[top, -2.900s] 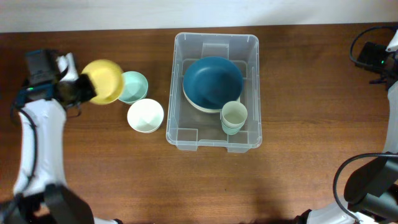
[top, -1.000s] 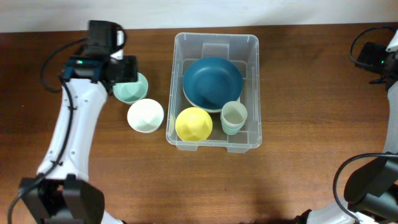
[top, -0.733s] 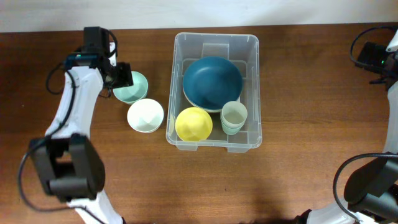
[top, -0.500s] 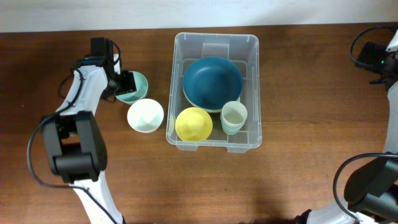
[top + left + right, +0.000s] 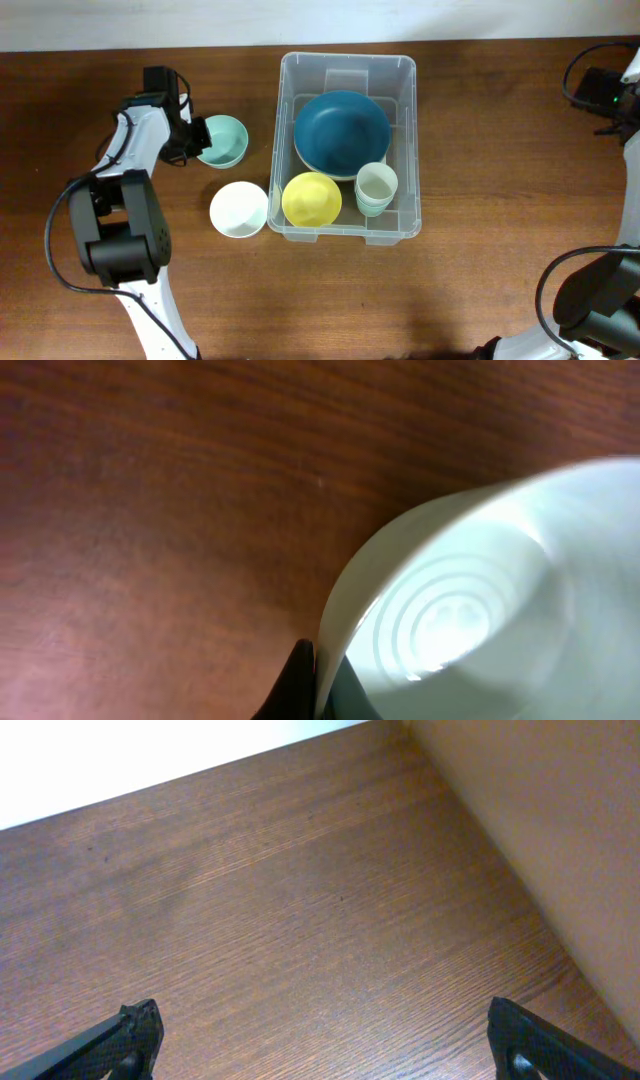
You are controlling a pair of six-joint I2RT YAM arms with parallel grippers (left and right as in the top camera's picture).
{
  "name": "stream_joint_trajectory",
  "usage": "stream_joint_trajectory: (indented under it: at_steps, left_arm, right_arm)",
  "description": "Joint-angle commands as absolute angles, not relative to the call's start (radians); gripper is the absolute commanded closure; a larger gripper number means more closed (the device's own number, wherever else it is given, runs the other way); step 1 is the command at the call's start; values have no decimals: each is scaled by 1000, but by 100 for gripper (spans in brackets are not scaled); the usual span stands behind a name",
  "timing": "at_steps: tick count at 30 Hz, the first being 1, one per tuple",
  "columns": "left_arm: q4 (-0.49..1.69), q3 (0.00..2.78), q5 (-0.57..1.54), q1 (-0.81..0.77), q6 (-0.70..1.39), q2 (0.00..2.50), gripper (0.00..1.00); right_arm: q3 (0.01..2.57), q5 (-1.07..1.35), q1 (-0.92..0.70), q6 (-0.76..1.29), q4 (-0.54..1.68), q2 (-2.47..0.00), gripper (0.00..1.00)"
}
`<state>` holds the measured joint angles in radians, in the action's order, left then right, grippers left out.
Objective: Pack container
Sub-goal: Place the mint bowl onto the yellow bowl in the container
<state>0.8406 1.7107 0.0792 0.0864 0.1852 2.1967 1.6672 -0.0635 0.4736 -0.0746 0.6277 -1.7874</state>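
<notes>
The clear plastic container [image 5: 345, 66] stands mid-table. It holds a dark blue plate [image 5: 342, 131] on a paler plate, a yellow bowl [image 5: 311, 198] and stacked pale green cups [image 5: 376, 187]. My left gripper [image 5: 197, 141] is shut on the rim of a mint green bowl [image 5: 224, 141], left of the container. In the left wrist view the bowl [image 5: 480, 600] fills the right side, its rim pinched between my fingers [image 5: 318, 685]. A white bowl [image 5: 238, 208] sits below it on the table. My right gripper [image 5: 330, 1035] is open, over bare wood.
The right arm [image 5: 610, 95] sits at the far right edge of the table. A pale wall runs along the table's back edge [image 5: 200, 25]. Dark wood lies between the container and the right arm.
My left gripper took hold of the mint bowl's rim and shifted it a little to the right. The white bowl slid down and slightly right. Earlier the yellow bowl went into the container.
</notes>
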Motion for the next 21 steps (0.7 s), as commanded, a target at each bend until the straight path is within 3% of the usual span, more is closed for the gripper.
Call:
stream_joint_trajectory:
  at_steps: [1, 10, 15, 21]
  left_arm:
    - [883, 1792, 91, 74, 193, 2043, 99]
    - [965, 1813, 90, -137, 125, 1739, 99]
    - [1074, 1811, 89, -282, 126, 1718, 99]
    - [1224, 1810, 90, -349, 126, 1735, 99]
  right_arm:
    - [1672, -76, 478, -63, 626, -1791, 1]
    - [1672, -76, 478, -63, 626, -1791, 1]
    - [1672, -76, 478, -63, 626, -1791, 1]
    - [1672, -76, 478, -63, 626, -1791, 1]
